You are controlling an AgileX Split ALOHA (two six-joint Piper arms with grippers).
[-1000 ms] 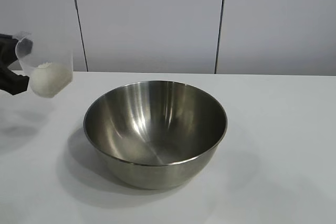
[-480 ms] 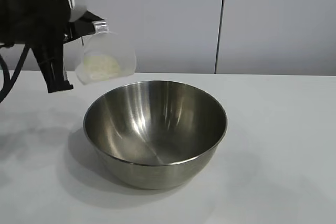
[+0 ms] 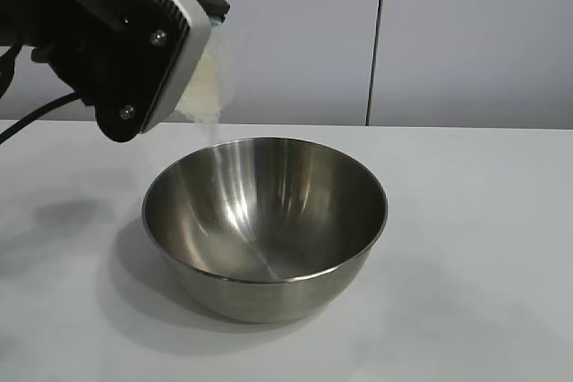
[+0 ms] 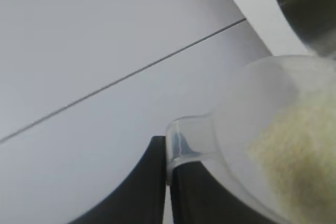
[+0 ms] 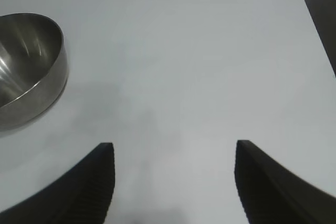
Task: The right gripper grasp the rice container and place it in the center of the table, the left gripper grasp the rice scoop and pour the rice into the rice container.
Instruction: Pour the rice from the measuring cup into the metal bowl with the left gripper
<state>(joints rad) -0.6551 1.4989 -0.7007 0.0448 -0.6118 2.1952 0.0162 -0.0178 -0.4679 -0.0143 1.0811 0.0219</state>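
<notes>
The left hand [image 3: 192,60] is clamped on the rice scoop [image 3: 208,87], holding it tipped over above the far left rim of the rice container [image 3: 265,221]. That is the relation that matters: the scoop's mouth points down and toward the bowl, which sits mid-table [image 3: 483,248] just below and to the hand's right, so the rice [image 3: 204,94] looks set to fall inside the rim, only just. The exterior view hides most of the scoop behind the wrist; the left wrist view shows the grains [image 4: 294,156] heaped toward the mouth and the fingers [image 4: 152,182] pinching its tab. The right hand [image 5: 173,182] hangs parked, fingers apart, empty, the bowl well off to its side.
</notes>
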